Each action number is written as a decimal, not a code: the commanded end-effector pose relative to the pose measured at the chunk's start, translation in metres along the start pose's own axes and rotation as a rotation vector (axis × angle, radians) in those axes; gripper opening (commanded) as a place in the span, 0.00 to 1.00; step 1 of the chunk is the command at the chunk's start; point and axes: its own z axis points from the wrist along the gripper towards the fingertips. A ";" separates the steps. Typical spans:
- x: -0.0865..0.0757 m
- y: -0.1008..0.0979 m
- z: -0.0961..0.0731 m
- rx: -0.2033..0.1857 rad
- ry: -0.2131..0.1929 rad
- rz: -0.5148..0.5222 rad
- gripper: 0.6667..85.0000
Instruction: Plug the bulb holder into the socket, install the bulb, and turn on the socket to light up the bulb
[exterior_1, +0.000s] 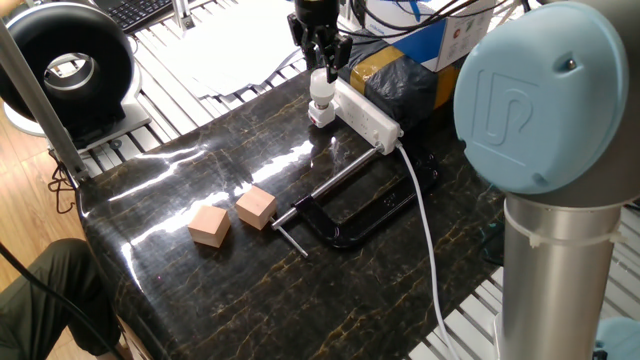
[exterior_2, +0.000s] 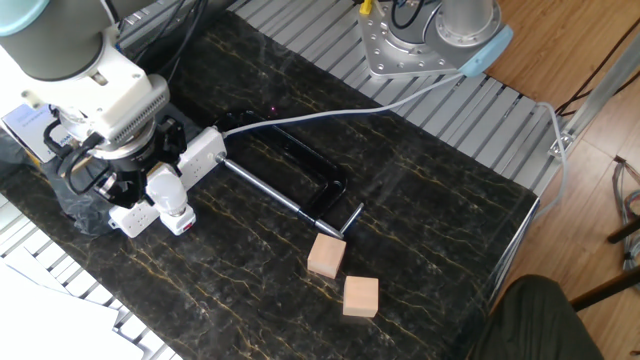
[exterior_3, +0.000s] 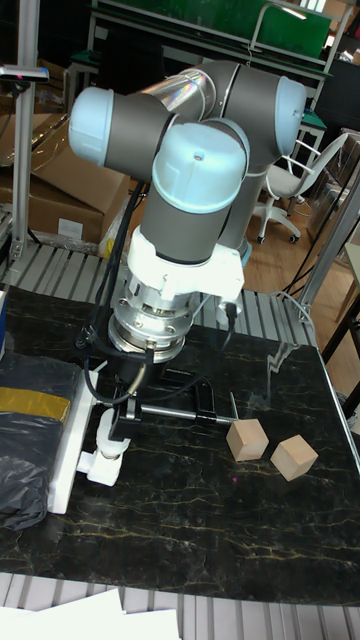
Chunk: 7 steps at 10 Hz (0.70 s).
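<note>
One socket, one holder plugged into its side, one bulb on top, two cubes and one clamp. Open table lies at 4 o'clock of the strip. The claw sits at the bulb's 12; whether it grips cannot be told.

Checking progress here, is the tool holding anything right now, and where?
It cannot be told: the tool sits right over the bulb, contact unclear.
</note>
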 end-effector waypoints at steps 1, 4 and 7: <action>-0.006 0.000 0.004 0.004 -0.021 0.007 0.60; -0.005 -0.001 0.003 0.011 -0.013 0.033 0.45; -0.005 -0.004 -0.003 0.024 0.023 0.079 0.31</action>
